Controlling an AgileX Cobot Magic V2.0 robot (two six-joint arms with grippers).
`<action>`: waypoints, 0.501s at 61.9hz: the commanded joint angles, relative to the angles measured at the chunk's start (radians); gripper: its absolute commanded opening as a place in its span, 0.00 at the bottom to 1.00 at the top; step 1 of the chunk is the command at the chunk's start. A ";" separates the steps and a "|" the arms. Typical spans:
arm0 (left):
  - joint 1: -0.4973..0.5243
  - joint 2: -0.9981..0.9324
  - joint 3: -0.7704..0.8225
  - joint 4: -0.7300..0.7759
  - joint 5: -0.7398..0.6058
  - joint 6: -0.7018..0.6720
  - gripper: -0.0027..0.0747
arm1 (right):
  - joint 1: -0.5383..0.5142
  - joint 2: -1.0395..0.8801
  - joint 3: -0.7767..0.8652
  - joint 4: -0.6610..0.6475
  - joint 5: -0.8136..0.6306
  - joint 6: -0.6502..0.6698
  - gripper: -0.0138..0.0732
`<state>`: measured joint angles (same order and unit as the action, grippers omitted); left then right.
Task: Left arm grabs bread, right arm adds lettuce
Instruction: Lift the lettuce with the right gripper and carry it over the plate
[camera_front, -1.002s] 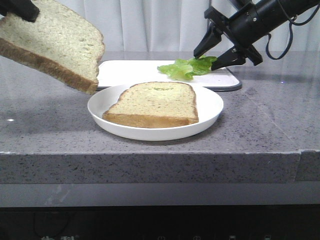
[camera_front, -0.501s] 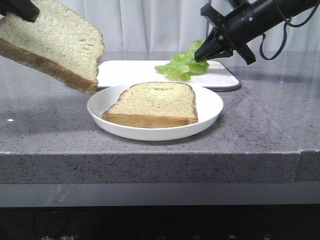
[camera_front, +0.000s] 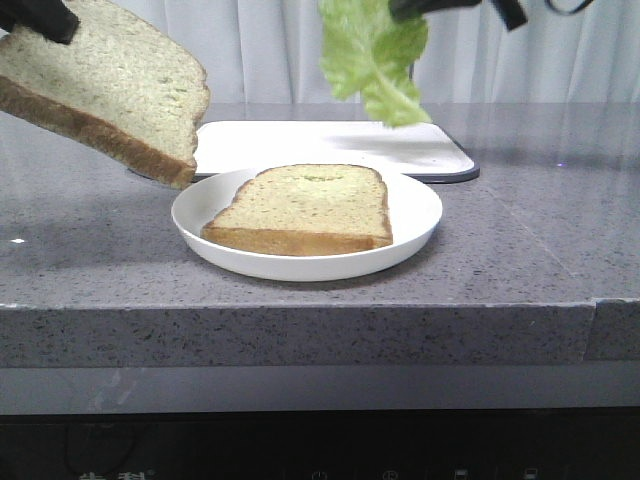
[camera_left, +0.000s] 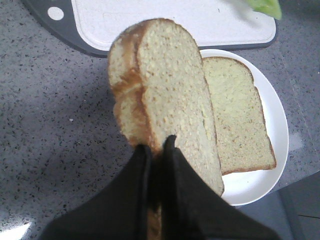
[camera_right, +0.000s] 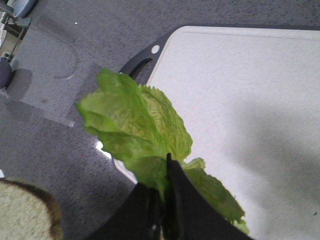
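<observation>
My left gripper (camera_front: 35, 15) is shut on the bread (camera_front: 100, 85), a thick speckled slice with a brown crust. It holds the slice tilted in the air, left of the plate. In the left wrist view the black fingers (camera_left: 156, 145) pinch the bread (camera_left: 165, 85) at its crust edge. My right gripper (camera_front: 440, 8) is at the top edge of the front view, shut on the lettuce (camera_front: 372, 55). The green leaf hangs in the air above the cutting board's far side. In the right wrist view the gripper (camera_right: 159, 172) clamps the leaf (camera_right: 130, 125).
A white plate (camera_front: 420, 215) holds a thinner bread slice (camera_front: 305, 205) at the counter's middle. A white cutting board (camera_front: 300, 145) with a dark rim lies behind it. The grey stone counter's front edge (camera_front: 300, 315) is close to the plate.
My right gripper closed on the lettuce and lifted it off the cutting board, up and toward the camera. The left arm and the bread stayed still.
</observation>
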<state>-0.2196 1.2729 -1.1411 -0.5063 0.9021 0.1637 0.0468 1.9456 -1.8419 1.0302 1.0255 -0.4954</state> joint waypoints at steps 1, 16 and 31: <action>0.001 -0.033 -0.027 -0.032 -0.055 0.001 0.01 | -0.005 -0.146 0.062 0.046 0.004 -0.018 0.08; 0.001 -0.033 -0.027 -0.022 -0.057 0.001 0.01 | 0.016 -0.389 0.393 0.129 0.046 -0.105 0.08; 0.001 -0.015 -0.027 -0.019 -0.062 0.001 0.01 | 0.019 -0.457 0.466 0.234 0.261 -0.106 0.08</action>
<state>-0.2196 1.2729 -1.1411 -0.4961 0.8960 0.1637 0.0667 1.5400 -1.3609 1.1626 1.1940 -0.5853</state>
